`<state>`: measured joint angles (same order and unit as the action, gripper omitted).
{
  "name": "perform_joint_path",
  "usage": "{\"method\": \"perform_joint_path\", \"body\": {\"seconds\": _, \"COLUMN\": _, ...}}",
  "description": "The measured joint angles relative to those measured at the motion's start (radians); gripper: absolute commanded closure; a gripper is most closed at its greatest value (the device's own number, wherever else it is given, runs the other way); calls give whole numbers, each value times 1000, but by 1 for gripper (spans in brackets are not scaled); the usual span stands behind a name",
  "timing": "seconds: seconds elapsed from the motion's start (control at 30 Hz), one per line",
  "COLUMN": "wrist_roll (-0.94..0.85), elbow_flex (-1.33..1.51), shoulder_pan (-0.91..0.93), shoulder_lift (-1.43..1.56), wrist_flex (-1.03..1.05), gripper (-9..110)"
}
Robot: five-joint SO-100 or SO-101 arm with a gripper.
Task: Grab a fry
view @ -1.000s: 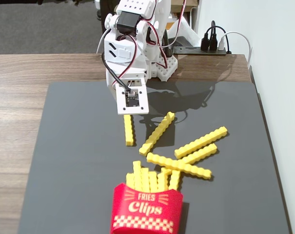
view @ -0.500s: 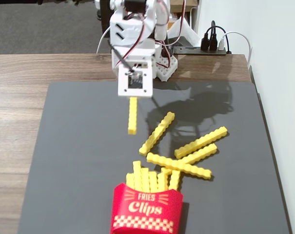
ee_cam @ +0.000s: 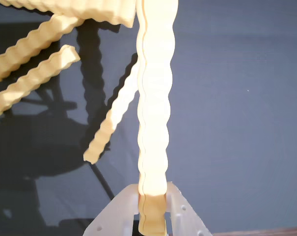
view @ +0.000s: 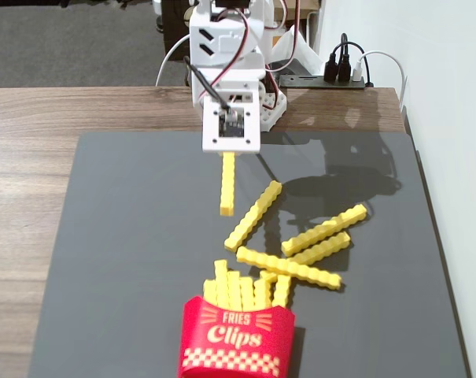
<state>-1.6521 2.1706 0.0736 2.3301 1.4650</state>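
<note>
Dark grey mat [view: 127, 260] covering your wooden worktop [view: 33, 157]. Your claw [ee_cam: 152, 216] is clenching the fry [view: 227, 183] by one end, upper centre of the fixed view, so it is hanging clear of the loose fries [view: 300, 248].
</note>
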Motion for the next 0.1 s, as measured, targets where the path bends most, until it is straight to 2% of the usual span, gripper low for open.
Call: {"method": "perform_joint_path", "body": {"seconds": 0.1, "wrist_roll": 0, "elbow_flex": -2, "shoulder_pan": 0, "shoulder_lift": -3, "wrist_flex": 0, "gripper": 101}}
